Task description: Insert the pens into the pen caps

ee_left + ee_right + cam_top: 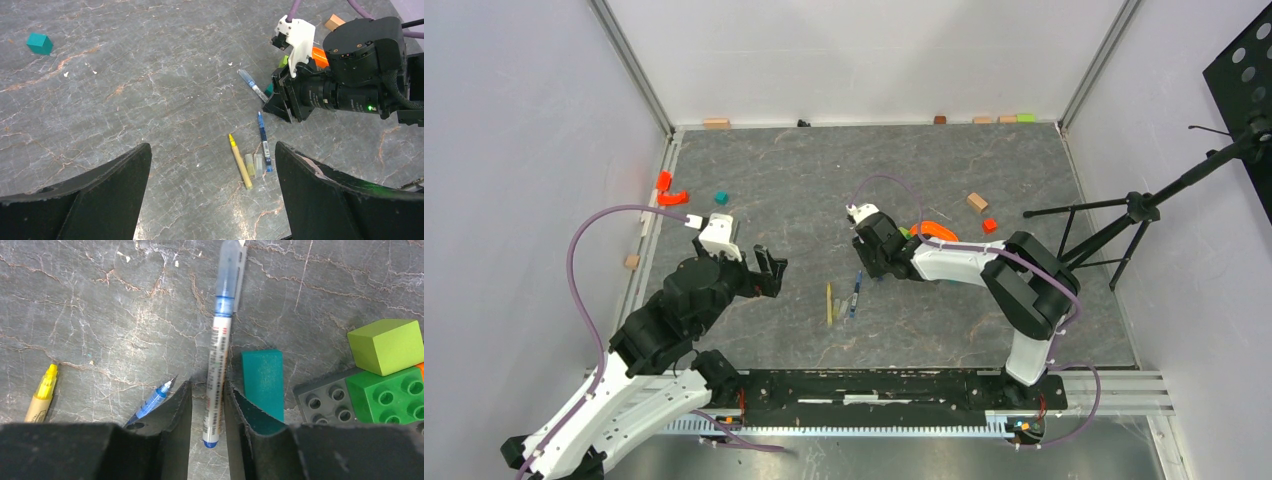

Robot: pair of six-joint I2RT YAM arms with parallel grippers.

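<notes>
Only the right wrist view shows how the right gripper (207, 388) stands — jaws slightly apart, loose around the white blue-capped pen (220, 340) pointing to 12 o'clock. The left gripper (212, 147) gapes wide — empty.

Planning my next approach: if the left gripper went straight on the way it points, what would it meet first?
Probably the right arm, ahead of the wide-open fingers of the left gripper; depth is unclear.
</notes>
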